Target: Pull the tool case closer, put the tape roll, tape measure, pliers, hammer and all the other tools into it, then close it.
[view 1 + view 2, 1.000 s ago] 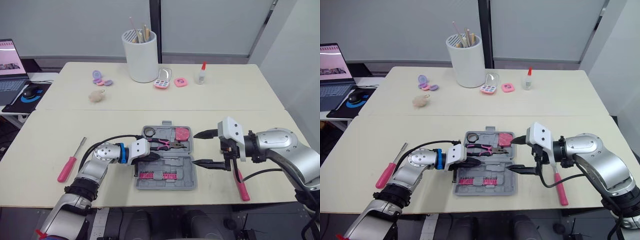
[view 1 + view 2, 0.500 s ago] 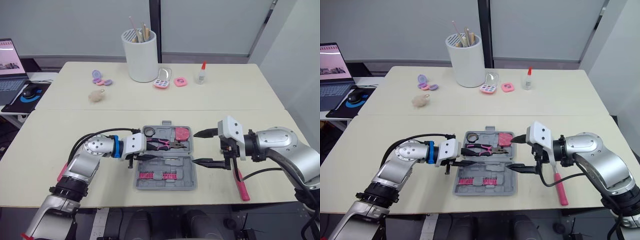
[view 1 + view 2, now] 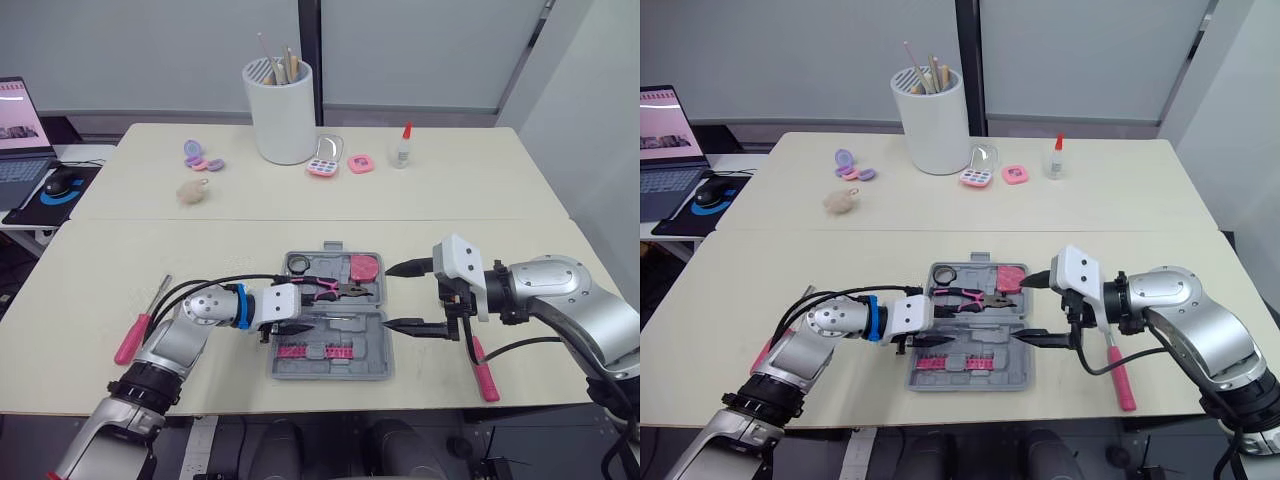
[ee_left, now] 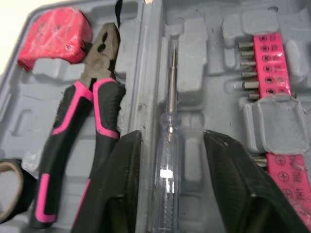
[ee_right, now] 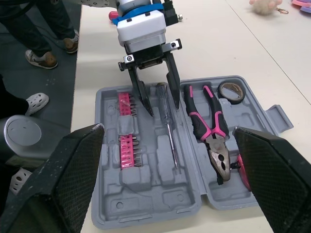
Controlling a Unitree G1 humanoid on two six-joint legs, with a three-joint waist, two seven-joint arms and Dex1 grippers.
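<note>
The left gripper (image 3: pixel 302 320) has slid further over the open tool case (image 3: pixel 335 368) at the desk's front edge. The right gripper (image 3: pixel 388 297) gapes wide beside the case.

Left wrist view: its jaws stand apart astride one clear screwdriver (image 4: pixel 167 160), beside one pliers (image 4: pixel 97 102).

Right wrist view: two pink bit strips (image 5: pixel 130 145).

No words or numbers can be read. The open laptop (image 3: pixel 18 112) screen, the small white glue bottle (image 3: pixel 403 149) and the red tape measure (image 4: pixel 54 35) carry illegible print. The pink plastic bit holder (image 4: pixel 286 165) bears small moulded plus signs.
</note>
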